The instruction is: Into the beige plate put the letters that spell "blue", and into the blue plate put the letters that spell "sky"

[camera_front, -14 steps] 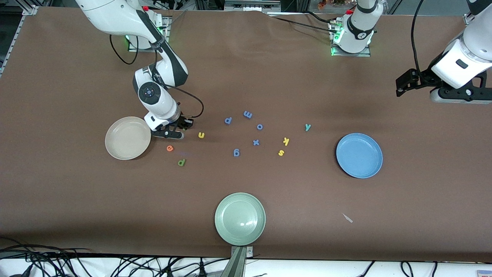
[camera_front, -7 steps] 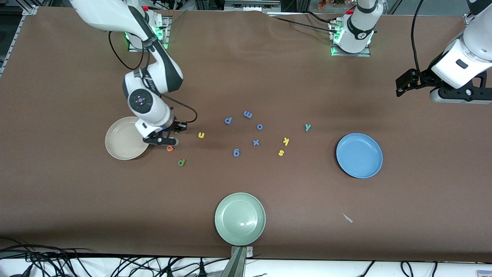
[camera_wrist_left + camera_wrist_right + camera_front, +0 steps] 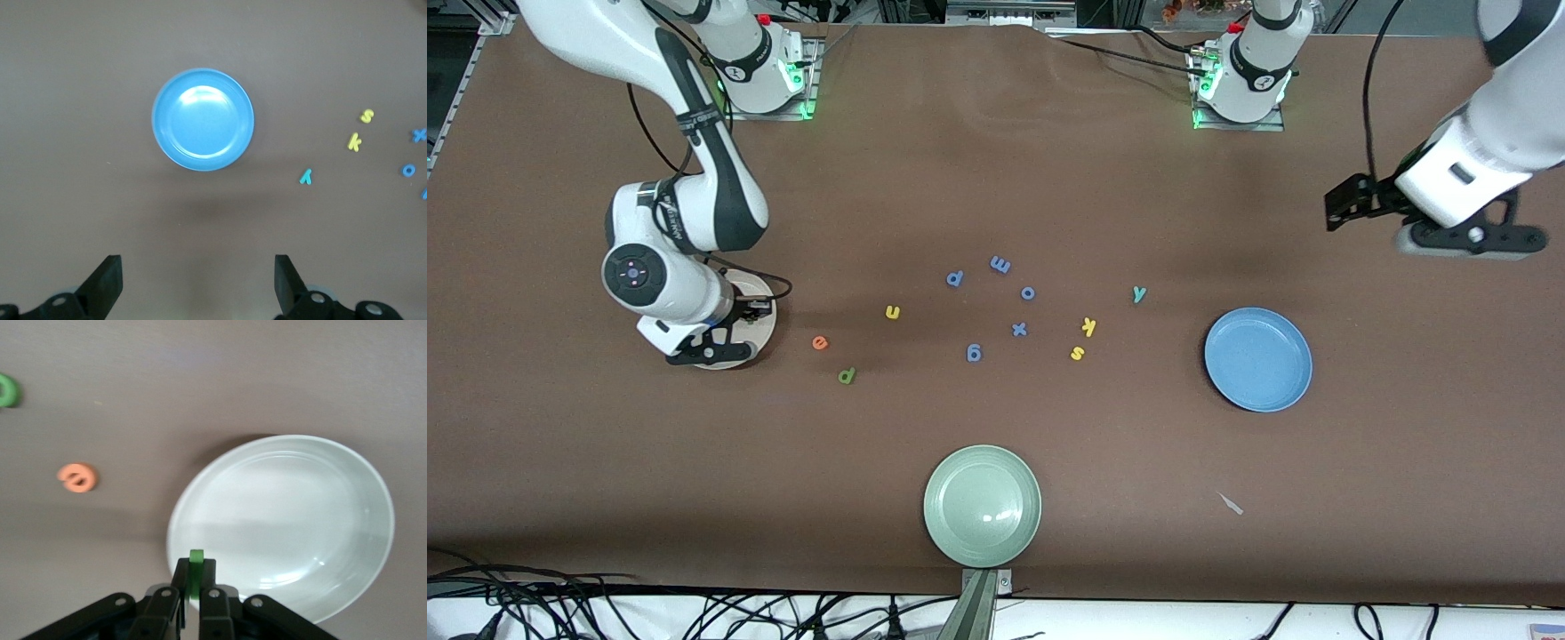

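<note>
Over the beige plate (image 3: 287,520) hangs the right gripper (image 3: 194,585), squeezed tight on the green l (image 3: 195,570), which stands straight up. The left gripper (image 3: 195,283) is on the move, spread wide.

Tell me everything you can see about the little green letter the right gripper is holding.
The green l is a small, straight bar of bright green, foam-looking material with a squared top end. It stands pinched between the shut fingers of the right gripper, only its upper part showing above them. It hangs over the rim of the beige plate, not touching it. The plate shows nothing in it.
</note>
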Robot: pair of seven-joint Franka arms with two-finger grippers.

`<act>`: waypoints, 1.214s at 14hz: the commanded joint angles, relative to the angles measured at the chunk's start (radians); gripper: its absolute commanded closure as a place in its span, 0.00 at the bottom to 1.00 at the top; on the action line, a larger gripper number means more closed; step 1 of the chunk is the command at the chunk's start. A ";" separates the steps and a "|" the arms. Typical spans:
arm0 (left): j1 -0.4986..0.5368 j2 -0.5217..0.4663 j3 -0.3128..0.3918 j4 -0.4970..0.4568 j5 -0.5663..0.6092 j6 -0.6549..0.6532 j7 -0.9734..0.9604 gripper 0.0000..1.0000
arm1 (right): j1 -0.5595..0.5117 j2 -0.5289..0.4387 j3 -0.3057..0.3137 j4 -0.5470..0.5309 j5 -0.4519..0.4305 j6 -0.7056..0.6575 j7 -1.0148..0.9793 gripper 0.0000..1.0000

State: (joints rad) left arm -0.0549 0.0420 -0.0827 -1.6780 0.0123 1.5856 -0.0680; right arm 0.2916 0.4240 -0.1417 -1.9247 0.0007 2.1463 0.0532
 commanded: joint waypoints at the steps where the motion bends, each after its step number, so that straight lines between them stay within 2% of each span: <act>1: -0.061 0.137 -0.020 0.040 -0.026 -0.003 0.008 0.00 | -0.020 0.030 0.004 0.016 0.008 -0.005 -0.032 0.37; 2: -0.092 0.204 -0.023 0.091 -0.025 0.000 0.010 0.00 | -0.020 0.032 0.004 0.019 0.013 -0.003 -0.029 0.00; 4: -0.164 0.316 -0.023 0.184 -0.025 0.002 0.011 0.00 | -0.008 0.029 0.007 0.058 0.013 -0.015 -0.013 0.00; 5: -0.199 0.353 -0.023 0.195 -0.026 0.017 0.010 0.00 | -0.005 0.029 0.013 0.076 0.015 -0.019 -0.009 0.00; 10: -0.310 0.479 -0.023 0.179 -0.026 0.235 -0.001 0.00 | 0.003 0.053 0.062 0.131 0.019 -0.013 0.048 0.00; 14: -0.374 0.579 -0.023 0.115 -0.011 0.442 0.010 0.00 | 0.009 0.102 0.132 0.191 0.064 0.004 0.117 0.00; 17: -0.399 0.601 -0.023 0.014 -0.011 0.583 -0.004 0.01 | 0.047 0.154 0.137 0.181 0.064 0.130 0.117 0.00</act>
State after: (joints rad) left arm -0.4333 0.6518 -0.1183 -1.5995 0.0074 2.0915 -0.0717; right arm 0.3166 0.5259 -0.0045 -1.7665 0.0466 2.2166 0.1615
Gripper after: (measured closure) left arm 0.000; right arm 0.000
